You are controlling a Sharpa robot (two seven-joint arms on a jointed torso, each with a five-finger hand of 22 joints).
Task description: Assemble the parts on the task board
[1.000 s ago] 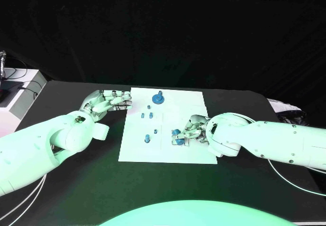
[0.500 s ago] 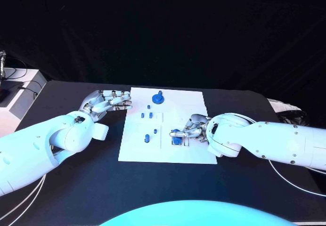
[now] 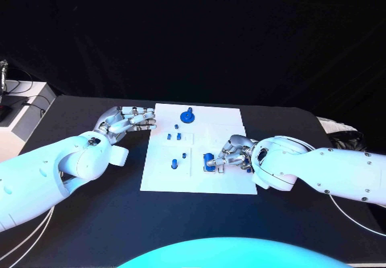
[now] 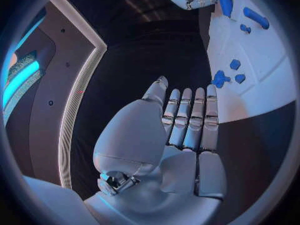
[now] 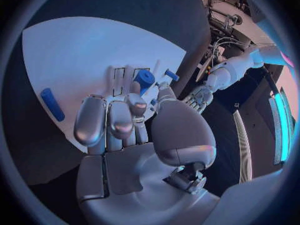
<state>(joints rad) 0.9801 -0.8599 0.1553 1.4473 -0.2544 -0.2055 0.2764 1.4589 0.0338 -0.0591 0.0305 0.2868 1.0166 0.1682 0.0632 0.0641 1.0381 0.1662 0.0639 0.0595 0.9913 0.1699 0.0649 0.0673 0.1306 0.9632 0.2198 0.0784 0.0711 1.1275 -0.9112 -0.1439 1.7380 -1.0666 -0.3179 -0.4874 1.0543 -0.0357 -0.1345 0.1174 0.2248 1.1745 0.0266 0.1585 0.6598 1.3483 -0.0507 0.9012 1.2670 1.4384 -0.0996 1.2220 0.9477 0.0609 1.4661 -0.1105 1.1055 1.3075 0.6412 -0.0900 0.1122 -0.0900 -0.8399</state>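
My right hand (image 3: 231,154) sits low over the task board (image 3: 217,120), one finger reaching out onto the top of a small blue part (image 3: 211,162), the others curled in and empty; from the right wrist view I read this as a press with one fingertip, with the blue part (image 5: 144,78) showing just beyond it. I cannot tell whether the piece is fully seated in the board. My left hand (image 3: 125,121) hovers over the bench (image 3: 96,223) just beside the board's far corner, fingers straight, held close side by side, carrying nothing.

Other blue parts lie on the board ahead of the right fingertips, the round one (image 3: 187,116) farthest out and well apart.

I judge these pieces light, rigid and smooth, likely plastic, so they may twist or slip under too firm a squeeze. I would hold each across its short sides, low down, fingertips only.
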